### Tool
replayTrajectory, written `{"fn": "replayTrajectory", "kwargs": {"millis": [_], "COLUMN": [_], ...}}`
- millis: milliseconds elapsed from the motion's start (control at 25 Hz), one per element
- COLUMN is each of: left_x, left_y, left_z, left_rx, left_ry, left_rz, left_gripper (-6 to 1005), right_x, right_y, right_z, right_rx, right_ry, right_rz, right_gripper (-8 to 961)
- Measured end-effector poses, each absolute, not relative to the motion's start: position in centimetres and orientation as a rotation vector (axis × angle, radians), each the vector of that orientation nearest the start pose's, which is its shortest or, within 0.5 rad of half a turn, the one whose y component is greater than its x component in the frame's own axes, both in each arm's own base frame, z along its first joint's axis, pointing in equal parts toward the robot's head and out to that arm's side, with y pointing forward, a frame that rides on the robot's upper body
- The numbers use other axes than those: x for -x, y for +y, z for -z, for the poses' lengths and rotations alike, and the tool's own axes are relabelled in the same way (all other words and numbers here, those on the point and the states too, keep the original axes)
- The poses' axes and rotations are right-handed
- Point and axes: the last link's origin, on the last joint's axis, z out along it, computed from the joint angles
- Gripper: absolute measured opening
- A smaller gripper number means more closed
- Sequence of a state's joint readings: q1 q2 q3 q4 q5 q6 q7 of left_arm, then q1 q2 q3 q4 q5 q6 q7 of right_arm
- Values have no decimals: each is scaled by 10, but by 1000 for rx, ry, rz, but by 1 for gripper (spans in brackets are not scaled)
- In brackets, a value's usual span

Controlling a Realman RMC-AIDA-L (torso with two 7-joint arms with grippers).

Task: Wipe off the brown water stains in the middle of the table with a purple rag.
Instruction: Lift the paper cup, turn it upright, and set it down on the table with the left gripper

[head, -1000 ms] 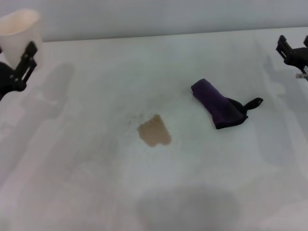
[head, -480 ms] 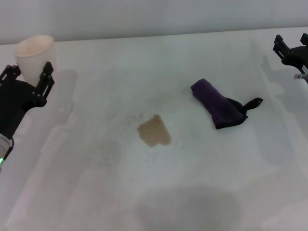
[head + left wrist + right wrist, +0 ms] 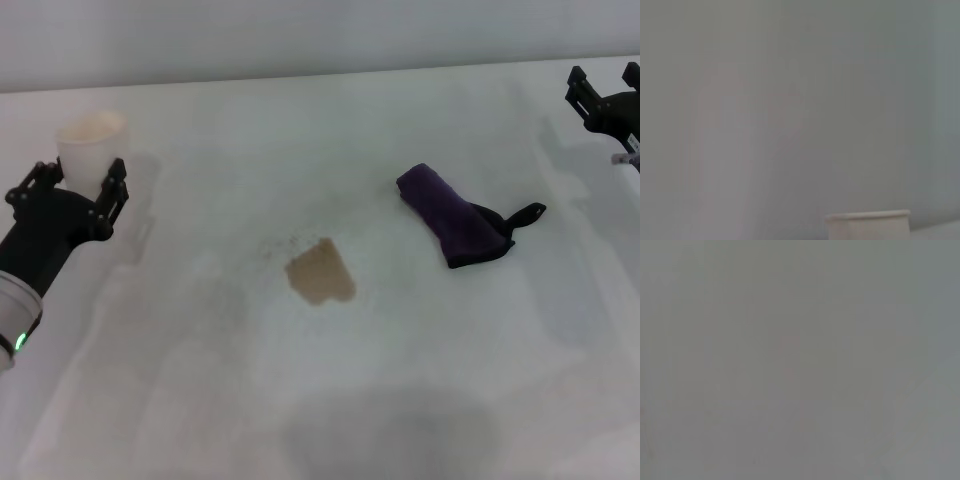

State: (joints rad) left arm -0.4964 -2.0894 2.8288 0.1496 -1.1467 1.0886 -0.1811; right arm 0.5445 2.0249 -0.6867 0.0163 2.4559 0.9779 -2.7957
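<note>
The brown water stain [image 3: 320, 272] is a small tan patch in the middle of the white table [image 3: 330, 130], with tiny dark specks to its left. The purple rag [image 3: 450, 218] lies rolled to the right of the stain, its black loop tag pointing right. My left gripper [image 3: 78, 172] is at the left edge, its fingers on either side of a cream paper cup [image 3: 90, 140]; the cup's rim also shows in the left wrist view [image 3: 867, 220]. My right gripper [image 3: 605, 78] is open and empty at the far right, above and apart from the rag.
The table's back edge [image 3: 300, 78] meets a plain grey wall. A broad grey shadow [image 3: 390, 430] lies on the tabletop near the front. The right wrist view shows only a plain grey surface.
My left gripper has moved down and right along the left edge with the cup between its fingers. The right gripper shifted slightly up. Rag and stain have not moved.
</note>
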Motion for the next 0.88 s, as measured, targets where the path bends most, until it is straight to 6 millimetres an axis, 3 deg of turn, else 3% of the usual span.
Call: {"fn": "replayTrajectory", "kwargs": {"millis": [880], "left_x": [321], "left_y": [319], "left_z": [83], "left_rx": [1948], "left_ry": [-633], "left_rz": [513], "left_gripper": [570], "right_x": [-361], "right_y": [357], "right_z": [-19], "right_rx": [1537], "right_ry": [716], "right_rz": [-623], "right_gripper": [770]}}
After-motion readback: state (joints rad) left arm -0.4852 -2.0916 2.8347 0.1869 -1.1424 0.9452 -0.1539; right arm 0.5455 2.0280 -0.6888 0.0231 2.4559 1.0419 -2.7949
